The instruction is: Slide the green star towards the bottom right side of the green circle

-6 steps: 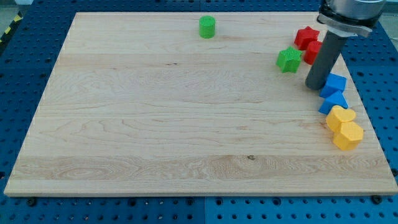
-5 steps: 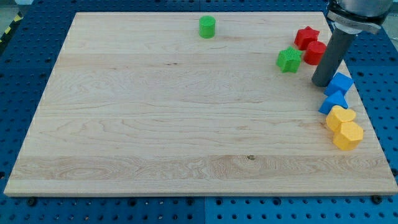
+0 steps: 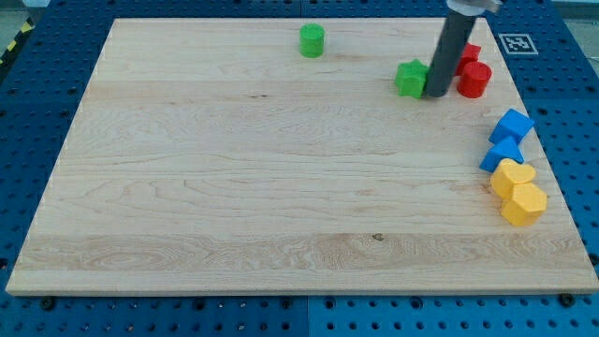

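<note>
The green star [image 3: 409,79] lies on the wooden board [image 3: 234,187] at the view's upper right. The green circle [image 3: 312,40], a small cylinder, stands near the view's top edge, left and above the star. My dark rod comes down from the view's top; my tip [image 3: 437,93] touches the star's right side, between the star and the red blocks.
A red cylinder [image 3: 474,80] and a red star [image 3: 469,54], partly hidden by the rod, sit right of my tip. Two blue blocks [image 3: 510,126] [image 3: 503,153] and two yellow blocks [image 3: 512,175] [image 3: 524,203] line the view's right edge.
My tip moved from beside the blue blocks up and left to the star's right side. The green star slid left and slightly up.
</note>
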Motion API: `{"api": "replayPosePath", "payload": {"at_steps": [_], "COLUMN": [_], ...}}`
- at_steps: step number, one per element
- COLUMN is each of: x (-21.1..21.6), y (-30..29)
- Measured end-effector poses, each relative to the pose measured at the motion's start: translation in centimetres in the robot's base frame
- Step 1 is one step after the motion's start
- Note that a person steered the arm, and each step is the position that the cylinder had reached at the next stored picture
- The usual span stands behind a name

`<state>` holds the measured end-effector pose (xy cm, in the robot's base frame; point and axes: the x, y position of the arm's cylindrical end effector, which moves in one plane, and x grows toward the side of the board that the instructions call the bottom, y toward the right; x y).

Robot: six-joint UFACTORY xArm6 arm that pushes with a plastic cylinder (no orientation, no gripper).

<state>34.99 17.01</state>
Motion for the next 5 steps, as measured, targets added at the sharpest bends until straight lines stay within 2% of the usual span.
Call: {"api": "replayPosePath", "payload": {"at_steps": [4, 5], "x": [-4.0, -3.0], "y": [-14.1, -14.8]}}
